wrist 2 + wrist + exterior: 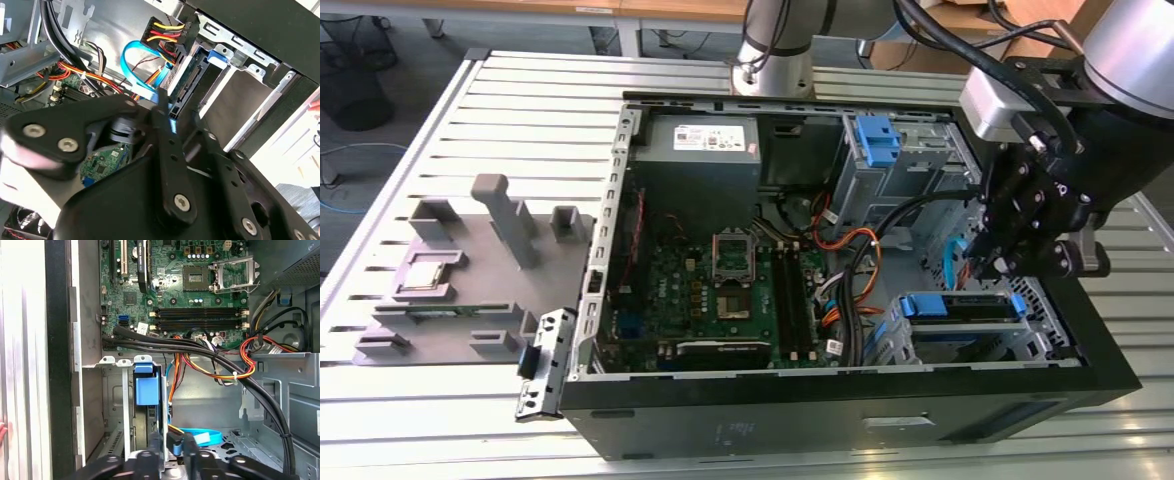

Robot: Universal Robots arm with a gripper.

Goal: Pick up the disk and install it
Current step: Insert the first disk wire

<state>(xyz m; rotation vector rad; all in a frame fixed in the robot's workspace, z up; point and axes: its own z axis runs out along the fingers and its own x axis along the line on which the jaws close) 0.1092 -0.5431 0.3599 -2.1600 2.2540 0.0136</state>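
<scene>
- Exterior view: the install step looks far along. The gripper (991,268) hangs over the disk (961,306), which lies in the drive cage (1051,322) of the computer case (854,395). I cannot tell whether the gripper clamps it.
- Second wrist view: the disk's connector edge (192,82) is near the light-blue data cable (124,60).
- First wrist view: the disk (147,390) stands between the cage rails. Final seating likely needs a straight push.

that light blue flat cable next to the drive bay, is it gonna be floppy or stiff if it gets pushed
Likely springy rather than limp: the light blue cable holds an open loop unsupported. Probably light, being a thin flat ribbon. It may spring back against the disk beside it.
</scene>
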